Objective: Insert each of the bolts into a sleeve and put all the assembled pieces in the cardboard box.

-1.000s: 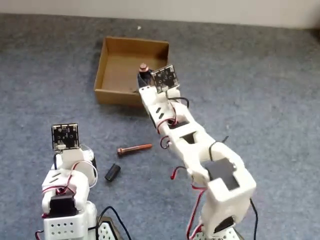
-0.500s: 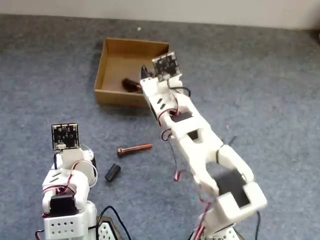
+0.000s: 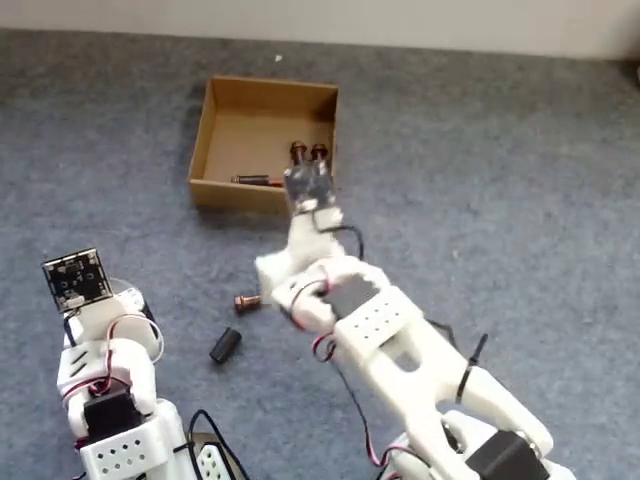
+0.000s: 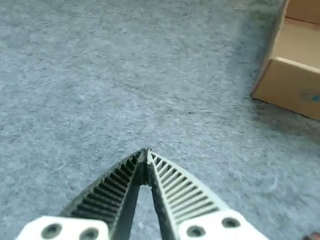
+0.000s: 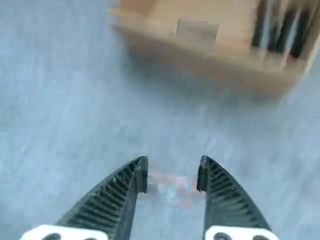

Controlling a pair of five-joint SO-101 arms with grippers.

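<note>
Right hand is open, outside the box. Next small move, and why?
Probably lower the open right hand onto the loose copper-coloured metal bolt on the grey carpet and close: a coppery blur lies between its fingers, and the short black cylindrical sleeve nearby has no bolt.

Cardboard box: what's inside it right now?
Inside the cardboard box, one assembled piece lies along the near wall, and two copper-tipped pieces sit by the right wall. The right arm covers the near right corner, so anything there is hidden.

We see a brown cardboard box (image 3: 230, 194) on a grey carpet (image 3: 500, 150). The sleeve (image 3: 225, 345) at lower left is black. The 2 arms (image 3: 400, 345) are white with red wires (image 3: 322, 348).
</note>
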